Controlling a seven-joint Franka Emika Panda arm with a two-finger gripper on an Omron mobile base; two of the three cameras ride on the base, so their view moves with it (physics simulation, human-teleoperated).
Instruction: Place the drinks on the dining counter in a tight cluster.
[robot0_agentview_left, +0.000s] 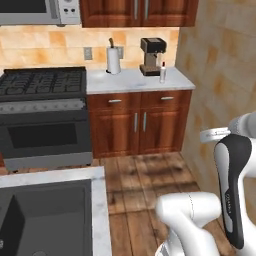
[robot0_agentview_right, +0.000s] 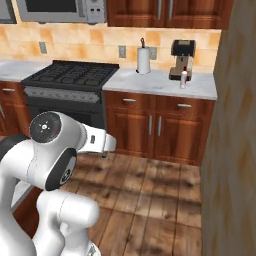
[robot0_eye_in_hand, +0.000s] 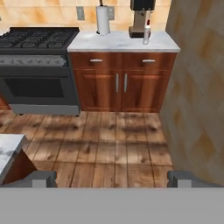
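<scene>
The slim white red-capped bottle (robot0_agentview_left: 162, 73) stands just right of the dark coffee machine (robot0_agentview_left: 152, 56) on the far marble worktop (robot0_agentview_left: 130, 81). The end effector (robot0_eye_in_hand: 112, 178) is released, empty; reaching past could topple it against the machine.

Far wall, back counter (robot0_agentview_left: 135, 80): paper-towel roll (robot0_agentview_left: 114, 60) at the rear edge toward the left end. Coffee machine (robot0_agentview_left: 152, 56) at the rear edge, right of the roll. Slim bottle (robot0_agentview_left: 162, 73) stands upright just before the machine's right side, nearer the front edge, toward the right end. Stove (robot0_agentview_left: 42, 100) abuts the counter's left end; microwave (robot0_agentview_left: 40, 11) hangs above the stove. Cabinets (robot0_agentview_left: 140, 122) sit under the counter. Wood floor (robot0_agentview_left: 150, 185) lies between it and the dining counter (robot0_agentview_left: 100, 200), whose sink basin (robot0_agentview_left: 45, 215) sits in near the right edge.
</scene>
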